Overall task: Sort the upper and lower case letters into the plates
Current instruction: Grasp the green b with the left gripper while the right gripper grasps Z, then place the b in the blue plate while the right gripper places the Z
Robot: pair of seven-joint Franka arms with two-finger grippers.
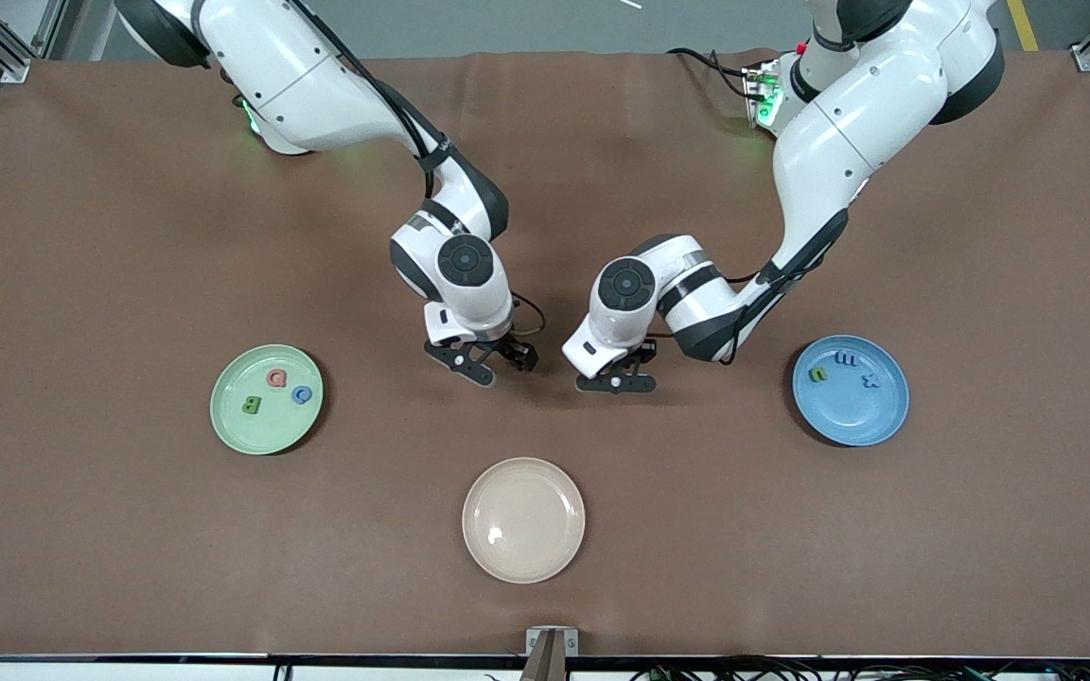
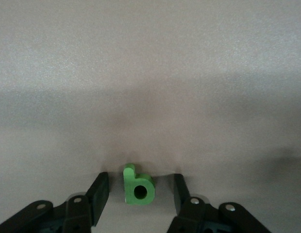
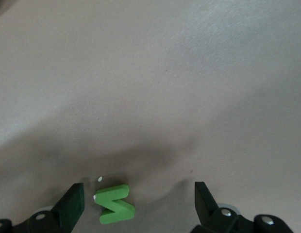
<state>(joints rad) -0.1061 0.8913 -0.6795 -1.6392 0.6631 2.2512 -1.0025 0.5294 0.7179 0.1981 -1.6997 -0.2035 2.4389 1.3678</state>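
1. Front view: the left gripper hangs low over the brown table cloth near the table's middle, and the right gripper sits just beside it, toward the right arm's end.
2. The pale mint green round plate lies well apart from the right gripper, toward the right arm's end, holding a red letter, a blue letter and an olive green letter.
3. The medium blue round plate lies past the left gripper toward the left arm's end, holding a yellow-green letter and two blue letters.
4. A cream-beige round plate lies nearer the front camera than both grippers, between them.
5. Left wrist view: the left gripper's black fingers stand partly apart on either side of a bright green lowercase "b" block, with a gap on each side; it lies flat on the cloth.
6. Right wrist view: the right gripper's fingers are spread wide; a bright green zigzag letter block lies flat on the cloth between them, close to one finger and well apart from the other.
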